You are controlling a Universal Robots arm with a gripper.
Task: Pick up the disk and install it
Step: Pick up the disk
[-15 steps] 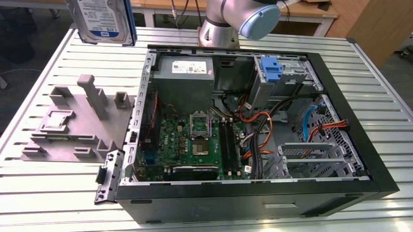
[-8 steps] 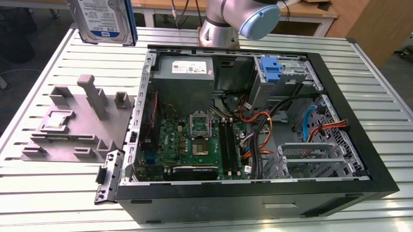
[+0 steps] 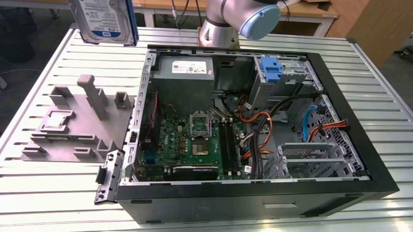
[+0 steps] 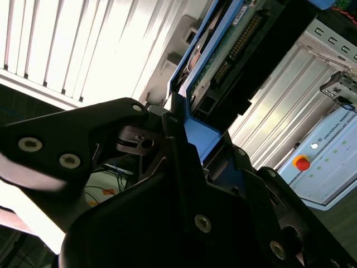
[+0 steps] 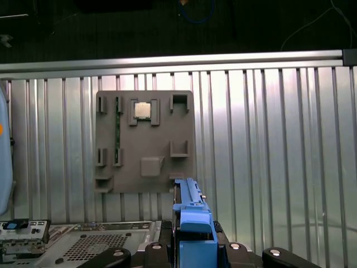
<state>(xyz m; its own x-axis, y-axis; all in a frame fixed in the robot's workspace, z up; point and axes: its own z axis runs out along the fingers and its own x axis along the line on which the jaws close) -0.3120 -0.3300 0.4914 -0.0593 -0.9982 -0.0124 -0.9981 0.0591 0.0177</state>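
While I hold the disk (image 3: pixel 103 20) up at the upper left of the exterior view, above the slatted table (image 3: pixel 58 193) and well apart from the open computer case (image 3: pixel 245 203), my pincer (image 4: pixel 187 131) is closed hard on the disk's blue bracket (image 5: pixel 192 220). Both wrist views show it clamped on the plastic edge, not on the metal body. Risk one, my guess: the drive sticks out well beyond the hold, so the bracket could flex or the drive could pivot and slip free. Risk two: the case fills the centre and right of the exterior view, and its rim plus the orange cables (image 3: pixel 258 123) beside the drive cage (image 3: pixel 310 154) at lower right could snag a corner going in. Risk three: the grey fixture tray (image 3: pixel 71 125) at the left of that view has upright posts, and a low pass could clip one. A tilted drive would likely jam at the bay rails.
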